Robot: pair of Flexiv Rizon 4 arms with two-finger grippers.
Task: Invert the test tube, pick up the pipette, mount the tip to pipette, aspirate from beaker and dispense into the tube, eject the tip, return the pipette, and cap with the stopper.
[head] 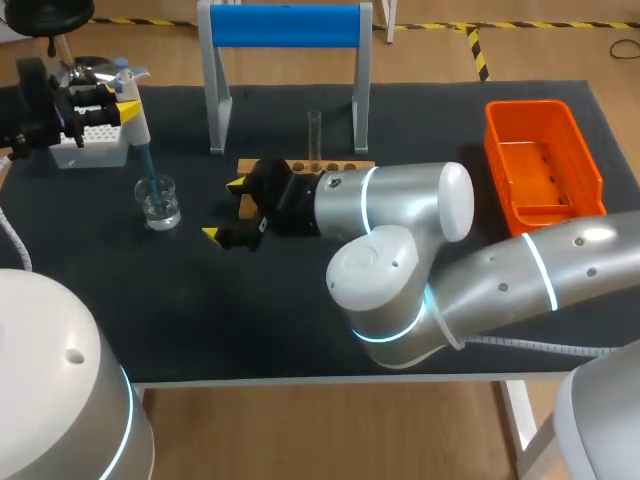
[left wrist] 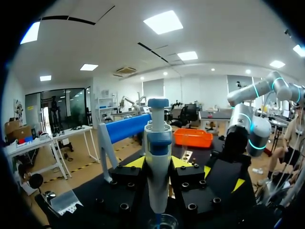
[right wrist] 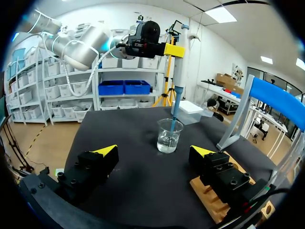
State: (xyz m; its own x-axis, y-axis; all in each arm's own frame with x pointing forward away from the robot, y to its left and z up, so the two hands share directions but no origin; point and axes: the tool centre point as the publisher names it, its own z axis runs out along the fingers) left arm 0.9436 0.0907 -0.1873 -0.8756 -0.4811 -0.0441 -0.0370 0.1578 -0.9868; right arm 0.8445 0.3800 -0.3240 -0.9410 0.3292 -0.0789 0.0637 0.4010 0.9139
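Black table [head: 300, 330]: left gripper [left wrist: 158, 164] grasps pipette [right wrist: 179, 67], tip [right wrist: 174, 114] in beaker [head: 159, 203] of clear liquid [right wrist: 167, 145]; right gripper [right wrist: 155, 150] released.

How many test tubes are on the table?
1. The test tube stands upright in the wooden rack, just behind the right gripper. That gripper covers part of the rack, so something may be hidden.

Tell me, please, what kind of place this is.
Probably a laboratory bench for robot liquid handling: a pipette dips into a glass beaker, and a test tube stands in a wooden rack.
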